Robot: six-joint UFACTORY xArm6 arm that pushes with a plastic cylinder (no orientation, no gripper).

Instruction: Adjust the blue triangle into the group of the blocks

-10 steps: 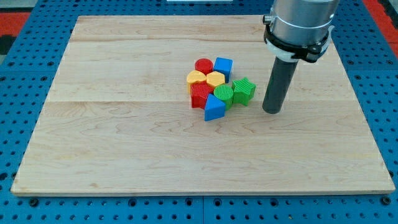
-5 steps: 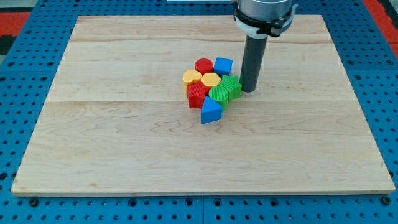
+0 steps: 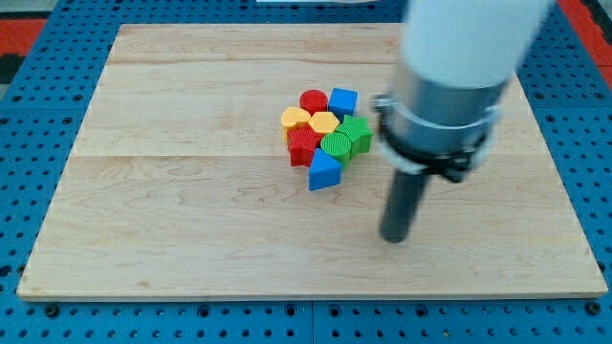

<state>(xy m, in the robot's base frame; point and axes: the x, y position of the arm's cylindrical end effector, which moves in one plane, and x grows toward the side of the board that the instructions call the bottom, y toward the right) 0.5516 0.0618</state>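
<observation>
The blue triangle (image 3: 325, 171) lies at the lower edge of a tight cluster of blocks near the board's middle, touching a green round block (image 3: 337, 146) and a red ribbed block (image 3: 304, 145). The cluster also holds a green block (image 3: 358, 134), two yellow blocks (image 3: 295, 118) (image 3: 323, 121), a red cylinder (image 3: 313, 99) and a blue cube (image 3: 343, 99). My tip (image 3: 394, 238) rests on the board to the lower right of the cluster, well apart from the blue triangle. The arm looks blurred.
The wooden board (image 3: 191, 220) lies on a blue perforated table (image 3: 29, 124). The arm's wide body (image 3: 449, 67) hangs over the board's right half and hides part of it.
My tip pushed the green block left into the cluster, nudging the blocks slightly left, then swung down and right to the lower right of the cluster.
</observation>
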